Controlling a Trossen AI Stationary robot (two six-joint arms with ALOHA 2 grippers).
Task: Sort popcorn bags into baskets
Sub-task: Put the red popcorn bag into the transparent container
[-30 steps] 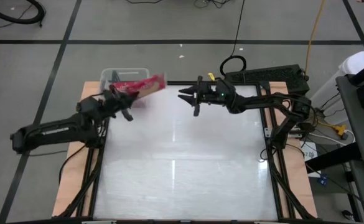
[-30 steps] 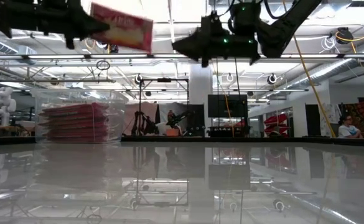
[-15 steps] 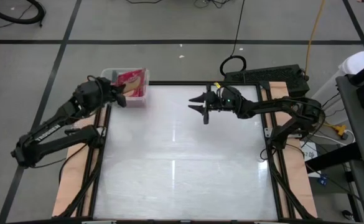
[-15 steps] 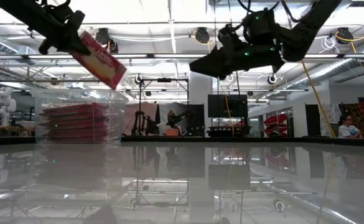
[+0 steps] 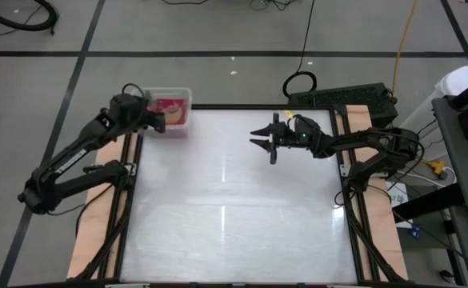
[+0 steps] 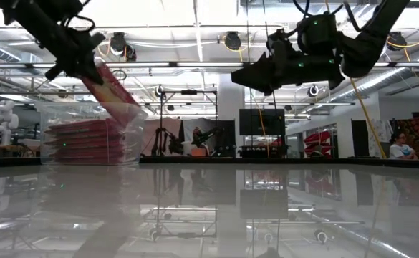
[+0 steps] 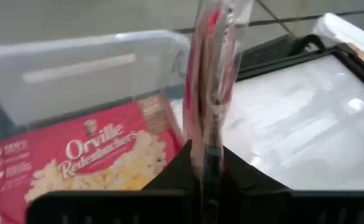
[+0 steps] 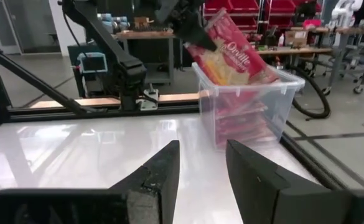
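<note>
Left hand [image 6: 87, 63] gripping bag [image 6: 114, 89] over basket [image 6: 134, 115]

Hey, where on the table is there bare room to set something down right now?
Nearly all the table is bare, from the right gripper to the near edge. Crowded only at the far left corner: the bin, left gripper and its packet.

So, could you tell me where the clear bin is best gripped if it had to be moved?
Grip a long-side rim of the bin from above with one finger inside, judging by its thin, open-topped upright walls. The left end effector holds a popcorn bag tilted there.
</note>
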